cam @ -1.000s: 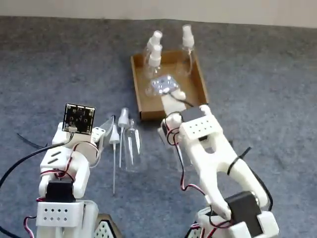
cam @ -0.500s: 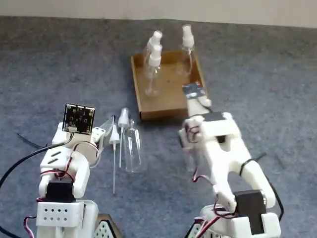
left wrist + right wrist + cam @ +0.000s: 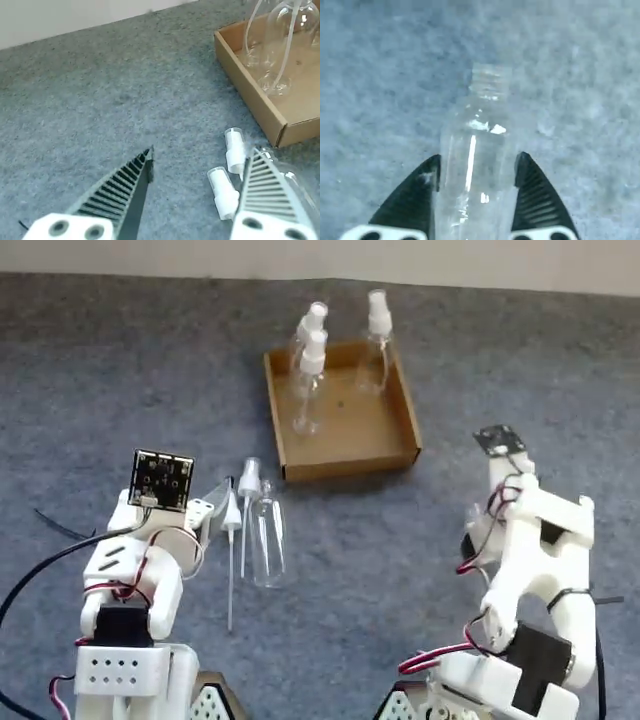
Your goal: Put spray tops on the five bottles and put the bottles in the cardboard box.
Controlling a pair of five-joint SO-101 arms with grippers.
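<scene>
Right gripper (image 3: 479,157), right of cardboard box (image 3: 350,462), apparently clamped on capless bottle (image 3: 481,127); left gripper (image 3: 203,150), spread apart, left of box.

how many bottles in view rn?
5. In the cardboard box, capped: front-left bottle, rear-left bottle, right bottle. Uncapped: lying bottle on the carpet beside the loose tops, fifth bottle in the right gripper. None looks hidden.

Glossy clear plastic bottle (image 3: 475,165), matt brown cardboard box (image 3: 350,462), rough grey carpet (image 3: 120,370), smooth white plastic spray tops (image 3: 234,150).
</scene>
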